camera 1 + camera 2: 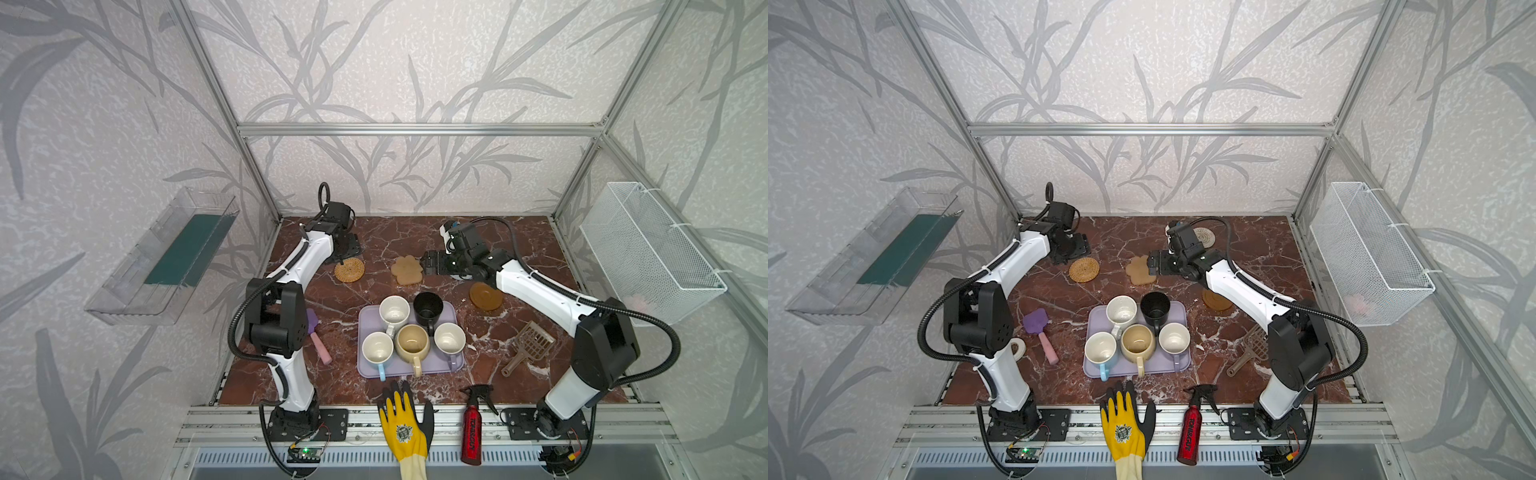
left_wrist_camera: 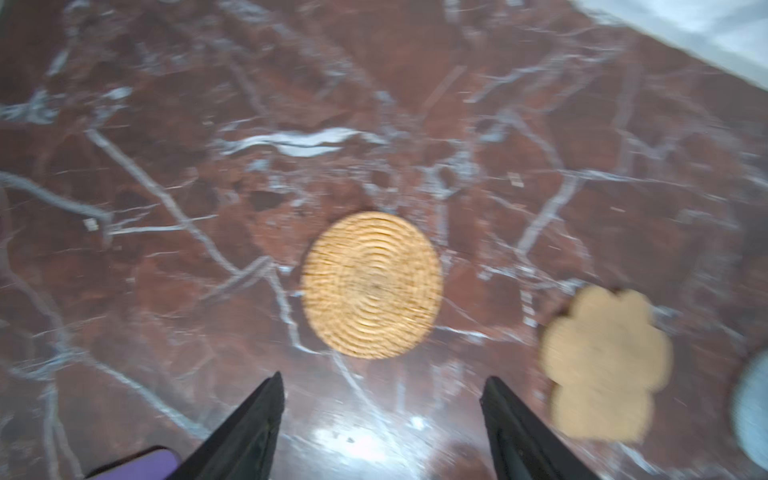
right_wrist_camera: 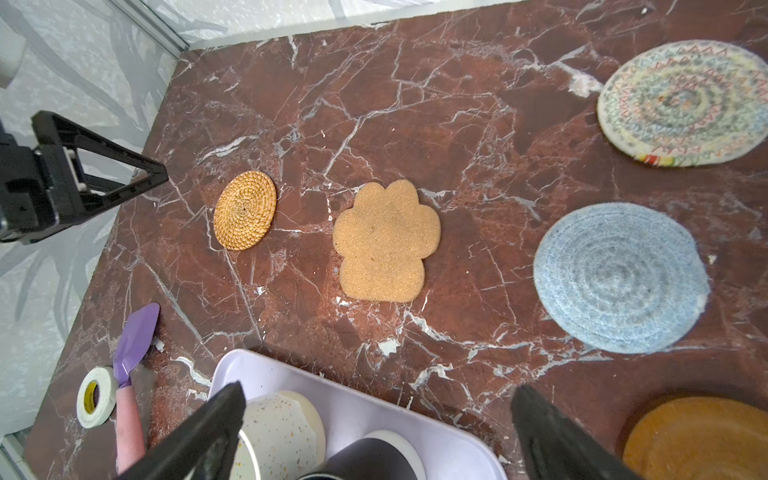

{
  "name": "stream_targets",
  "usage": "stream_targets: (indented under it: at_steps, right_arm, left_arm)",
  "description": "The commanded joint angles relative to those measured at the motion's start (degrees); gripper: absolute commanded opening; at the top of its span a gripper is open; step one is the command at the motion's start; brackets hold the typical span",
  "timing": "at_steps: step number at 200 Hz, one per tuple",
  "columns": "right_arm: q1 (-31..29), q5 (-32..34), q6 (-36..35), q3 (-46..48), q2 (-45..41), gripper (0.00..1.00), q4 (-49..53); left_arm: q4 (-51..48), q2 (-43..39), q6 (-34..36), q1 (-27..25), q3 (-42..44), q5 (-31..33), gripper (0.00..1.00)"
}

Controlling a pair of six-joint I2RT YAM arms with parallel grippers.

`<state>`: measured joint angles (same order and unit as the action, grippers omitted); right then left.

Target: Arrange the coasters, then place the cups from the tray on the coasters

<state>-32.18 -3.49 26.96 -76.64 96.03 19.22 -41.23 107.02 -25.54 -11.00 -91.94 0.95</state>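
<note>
Five cups crowd the tray; coasters lie apart.

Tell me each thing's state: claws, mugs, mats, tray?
Left claw, open, empty.
Right claw, open, empty.
Speckled mug, upright on tray.
Black mug, upright on tray.
Blue mug, upright on tray.
Beige mug, upright on tray.
Lavender-grey mug, upright on tray.
Tray, holding all five mugs.
Rattan mat, flat, bare.
Paw mat, flat, bare.
Grey-blue mat, flat, bare.
Spiral mat, flat, bare.
Amber disc, flat, bare.
</note>
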Motion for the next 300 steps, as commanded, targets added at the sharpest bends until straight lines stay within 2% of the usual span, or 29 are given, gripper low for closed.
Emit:
stream_targets:
  at_steps: [1, 48, 95, 137, 178, 207, 235, 300]
  right_arm:
    - [2.1, -0.8, -1.7, -0.1, -1.2, 0.99, 0.5]
    - [6.0, -2.6, -2.4, 0.9, -1.8, 0.99, 3.0]
    - [7.5, -3.6, -3.5, 3.3, -1.7, 0.99, 3.1]
    - [8.1, -4.9, -4.9, 1.5, 0.2, 0.99, 5.1]
    - [8.2, -6.2, -4.8, 1.5, 1.4, 0.99, 5.4]
    - [8.2, -6.6, -4.8, 1.8, 1.4, 0.99, 5.8]
    - [8.3, -6.5, -5.0, 2.4, 1.2, 0.99, 5.8]
    - [8.2, -7.3, -4.6, 2.7, 0.6, 0.99, 5.7]
  left_arm:
    - [-3.1, 2.9, 3.0, -4.5, -3.8, -4.7, 0.78]
    - [-4.4, 12.5, 5.7, -9.6, -12.2, -10.3, 0.77]
    - [-7.0, 22.1, 7.4, -11.7, -19.9, -9.2, 0.75]
    - [-9.6, 28.0, 8.6, -13.2, -24.3, -6.1, 0.66]
    - [-9.5, 30.3, 7.8, -14.2, -24.8, -4.6, 0.63]
    - [-11.3, 31.4, 6.6, -14.2, -24.9, -1.6, 0.56]
    - [-8.7, 29.0, 3.9, -13.1, -20.5, -0.1, 0.48]
    - [-10.3, 25.6, 3.3, -9.0, -17.8, 3.7, 0.45]
